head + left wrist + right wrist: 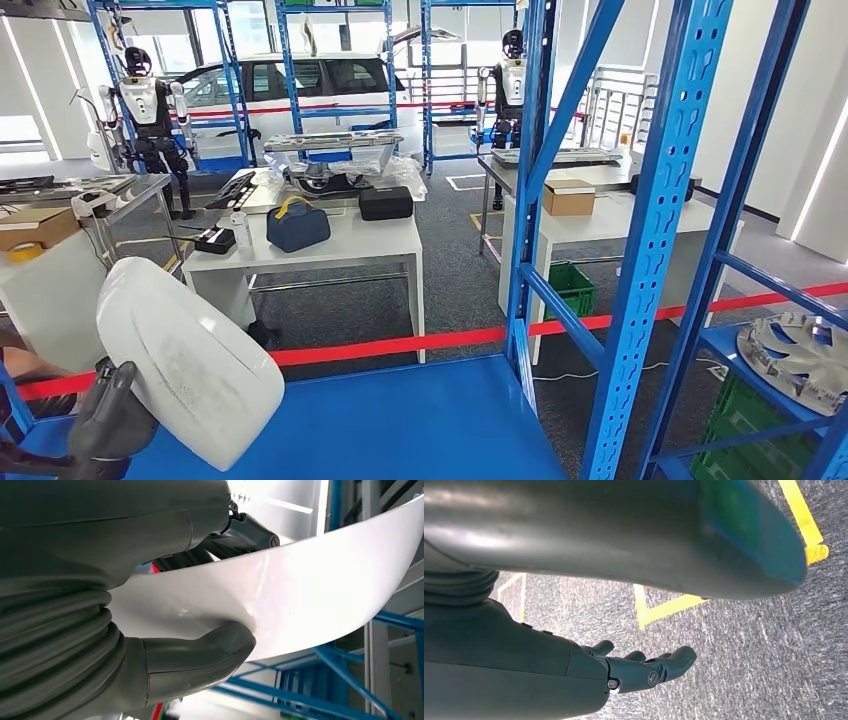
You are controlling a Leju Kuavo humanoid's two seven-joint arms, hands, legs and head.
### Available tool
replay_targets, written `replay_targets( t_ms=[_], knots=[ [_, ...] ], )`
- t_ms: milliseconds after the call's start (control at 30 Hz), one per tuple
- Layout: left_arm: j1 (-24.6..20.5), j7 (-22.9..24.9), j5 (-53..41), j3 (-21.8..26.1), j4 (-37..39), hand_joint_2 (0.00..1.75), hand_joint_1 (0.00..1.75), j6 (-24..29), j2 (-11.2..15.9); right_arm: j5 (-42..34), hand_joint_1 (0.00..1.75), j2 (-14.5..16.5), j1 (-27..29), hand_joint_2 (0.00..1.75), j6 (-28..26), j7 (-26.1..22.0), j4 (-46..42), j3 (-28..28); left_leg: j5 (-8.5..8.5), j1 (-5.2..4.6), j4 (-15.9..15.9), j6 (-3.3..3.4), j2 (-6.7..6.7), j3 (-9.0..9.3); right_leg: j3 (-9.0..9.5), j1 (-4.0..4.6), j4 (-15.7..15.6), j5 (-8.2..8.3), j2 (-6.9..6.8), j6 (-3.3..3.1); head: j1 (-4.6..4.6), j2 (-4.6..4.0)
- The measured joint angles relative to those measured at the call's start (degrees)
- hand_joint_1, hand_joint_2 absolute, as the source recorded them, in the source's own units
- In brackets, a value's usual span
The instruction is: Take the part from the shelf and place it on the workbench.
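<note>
From the head view the left hand [105,425] grips the white part [185,358] above the blue shelf [420,420], the left wrist view shows its thumb [200,652] pressing it, and the right hand [644,667] hangs with fingers apart, empty, over grey floor [749,655].

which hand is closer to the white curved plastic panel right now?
Left. The left hand grips the white curved plastic panel, thumb pressed on its face. The right hand hangs over grey carpet, holding nothing, away from the panel.
</note>
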Motion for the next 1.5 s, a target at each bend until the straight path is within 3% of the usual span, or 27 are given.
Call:
replay_targets(
  t_ms=[167, 333, 400, 467, 533, 567, 600, 633, 700, 767, 900, 967, 1033, 1067, 1100, 1133, 1200, 1267, 1300, 1400, 1433, 1500],
  knots=[
    [1.2, 8.7, 9.7, -2.4, -0.6, 1.75, 1.75, 4.1, -0.9, -0.3, 0.0, 0.1, 0.0, 0.0, 0.0, 0.0, 0.0, -0.9, -0.24, -0.16, 0.3, 0.4, 0.01, -0.35, 0.07, -0.16, 0.0, -0.06, 0.01, 0.33, 0.01, 0.0],
    [2.6, 9.8, 11.3, -3.3, -1.3, 1.75, 1.75, 5.8, -1.8, -0.3, 0.0, 0.2, 0.1, 0.0, 0.0, 0.0, 0.0, -1.1, -0.07, -0.34, 0.5, 1.08, 0.03, -0.38, 0.11, -0.35, -0.1, 0.22, 0.05, 1.08, 0.01, 0.0],
    [3.2, 9.9, 11.4, -3.5, -2.2, 1.75, 1.75, 6.2, -2.2, -0.3, 0.0, 0.3, 0.1, 0.0, -0.2, 0.2, 0.0, -1.1, 0.71, 0.03, 0.0, 1.47, 0.25, -0.07, -0.26, -0.32, 0.6, -0.51, 0.02, 1.56, 0.04, 0.0],
    [3.7, 10.1, 11.4, -3.7, -3.0, 1.75, 1.75, 6.5, -2.4, -0.3, 0.0, 0.3, 0.1, 0.0, -0.4, 0.4, 0.0, -1.1, 1.24, 0.44, -0.4, 1.74, 0.5, -0.07, -2.26, -0.41, 5.2, -3.68, -0.08, 2.03, 0.09, 0.0],
    [4.3, 10.3, 11.4, -3.8, -3.4, 1.75, 1.75, 6.8, -2.5, -0.3, 0.0, 0.3, 0.1, 0.0, -0.5, 0.6, 0.0, -1.2, 1.29, 0.52, -0.2, 1.84, 0.61, -0.44, -5.51, -0.68, 12.9, -7.33, -0.13, 2.48, 0.11, 0.0],
    [4.6, 10.4, 11.4, -4.0, -3.4, 1.75, 1.75, 6.9, -2.5, -0.3, 0.0, 0.3, 0.1, 0.0, -0.6, 0.7, 0.0, -1.3, 1.29, 0.58, 0.0, 1.82, 0.66, -0.65, -6.55, -0.86, 15.5, -8.04, -0.16, 2.7, 0.11, 0.0],
    [4.9, 10.5, 11.4, -4.1, -3.4, 1.75, 1.75, 7.0, -2.6, -0.3, 0.0, 0.3, 0.1, 0.0, -0.7, 0.8, 0.0, -1.4, 1.25, 0.69, 0.2, 1.76, 0.68, -0.89, -6.63, -1.04, 16.2, -7.7, -0.19, 2.9, 0.12, 0.0],
    [5.0, 10.5, 11.4, -4.2, -3.4, 1.75, 1.75, 7.1, -2.6, -0.3, 0.0, 0.3, 0.1, 0.0, -0.8, 0.8, 0.0, -1.6, 1.17, 0.88, 0.6, 1.59, 0.69, -1.17, -5.52, -1.23, 14.4, -6.41, -0.24, 3.1, 0.12, 0.0],
    [5.1, 10.7, 11.4, -4.5, -3.6, 1.75, 1.75, 7.2, -2.7, -0.4, 0.0, 0.4, 0.0, 0.0, -0.9, 0.9, 0.0, -1.9, 0.81, 1.26, 1.6, 0.89, 0.66, -1.82, -1.28, -1.49, 7.1, -3.74, -0.37, 3.47, 0.14, 0.0],
    [5.2, 10.8, 11.4, -4.6, -3.8, 1.75, 1.75, 7.2, -2.7, -0.5, 0.0, 0.5, 0.0, 0.0, -1.0, 1.0, 0.0, -2.0, 0.52, 1.28, 2.5, -0.01, 0.54, -2.53, 0.98, -1.39, 3.0, -2.89, -0.2, 3.01, 0.11, 0.0],
    [5.8, 10.4, 11.5, -5.2, -3.8, 1.75, 1.75, 7.0, -2.2, -0.6, 0.0, 0.7, 0.0, 0.0, -0.8, 1.1, 0.0, -2.4, 0.19, 1.29, 3.2, -1.64, 0.32, -3.18, 0.23, -1.27, 2.8, -2.67, 0.03, 0.79, 0.07, 0.0],
    [6.1, 9.8, 11.5, -5.4, -3.7, 1.75, 1.75, 6.9, -1.3, -0.4, 0.0, 0.7, 0.0, 0.0, -0.7, 1.0, 0.0, -2.4, -3.07, 1.34, 6.9, -2.01, 0.25, -4.76, -0.35, -1.25, 2.4, -1.92, 0.02, -0.16, 0.0, 0.0],
    [6.3, 9.6, 11.5, -5.6, -3.6, 1.75, 1.75, 6.8, -0.7, -0.3, 0.0, 0.8, 0.1, 0.0, -0.7, 1.0, 0.0, -2.4, -7.48, 1.25, 13.9, -2.06, 0.21, -7.26, -1.32, -0.95, 2.4, -1.15, 0.01, -0.64, -0.06, 0.0],
    [6.4, 9.6, 11.5, -5.6, -3.6, 1.75, 1.75, 6.8, -0.5, -0.3, 0.0, 0.8, 0.1, 0.0, -0.7, 1.0, 0.0, -2.4, -8.78, 1.19, 16.8, -1.98, 0.2, -8.05, -1.88, -0.75, 2.4, -0.73, -0.01, -0.76, -0.07, 0.0],
    [6.6, 9.6, 11.5, -5.6, -3.6, 1.75, 1.75, 6.8, -0.3, -0.3, 0.0, 0.8, 0.1, 0.0, -0.7, 1.0, 0.0, -2.4, -8.98, 1.11, 17.9, -1.77, 0.2, -7.98, -2.44, -0.55, 2.4, -0.29, -0.02, -0.85, -0.09, 0.0],
    [6.7, 9.5, 11.5, -5.6, -3.6, 1.75, 1.75, 6.8, -0.2, -0.3, 0.0, 0.8, 0.1, 0.0, -0.7, 1.0, 0.0, -2.4, -8.09, 0.98, 17.0, -1.41, 0.19, -6.84, -3.02, -0.33, 2.4, 0.21, -0.01, -0.91, -0.1, 0.0],
    [6.7, 9.5, 11.5, -5.6, -3.7, 1.75, 1.75, 6.8, 0.0, -0.3, 0.0, 0.9, 0.1, 0.0, -0.6, 1.0, 0.0, -2.4, -5.45, 0.39, 9.8, -0.14, 0.13, -1.85, -4.06, -0.01, 2.4, 1.29, 0.0, -0.9, -0.11, 0.0],
    [6.7, 9.3, 11.5, -5.7, -4.1, 1.75, 1.75, 6.8, 0.1, 0.0, 0.0, 1.1, 0.1, 0.0, -0.4, 0.6, 0.0, -2.4, -4.28, -0.31, 3.3, 0.79, 0.21, 2.23, -4.52, 0.05, 2.2, 2.36, 0.01, -0.54, -0.02, 0.0],
    [6.6, 9.2, 11.6, -5.7, -4.3, 1.75, 1.75, 6.9, 0.3, 0.1, 0.0, 1.2, 0.1, 0.0, -0.2, 0.3, 0.0, -2.4, -4.32, -0.56, 1.9, 1.02, 0.25, 2.87, -4.5, -0.09, 2.1, 2.88, -0.01, -0.2, 0.01, 0.0],
    [6.9, 8.9, 11.6, -5.7, -5.3, 1.75, 1.75, 7.3, 0.9, 0.8, 0.0, 1.2, 0.2, 0.0, 0.2, -0.8, 0.0, -2.4, -2.38, -0.61, 0.8, 1.76, 0.37, 2.13, -4.56, -0.33, 1.3, 3.83, -0.05, 1.05, -0.01, 0.0],
    [7.2, 8.8, 11.6, -5.7, -5.6, 1.75, 1.75, 7.4, 1.1, 1.0, 0.0, 1.2, 0.3, 0.0, 0.3, -1.0, 0.0, -2.4, -1.44, -0.44, 0.4, 2.13, 0.43, 1.67, -4.92, -0.31, 1.9, 2.6, -0.05, 1.39, 0.02, 0.0],
    [8.0, 8.6, 11.6, -5.8, -6.4, 1.75, 1.75, 7.4, 1.5, 1.4, 0.0, 1.2, 0.3, 0.0, 0.3, -1.1, 0.0, -2.4, 0.44, -0.16, -0.1, 2.5, 0.52, 0.32, -6.31, -0.39, 6.5, -3.05, -0.09, 1.98, 0.1, 0.0]
  ],
)
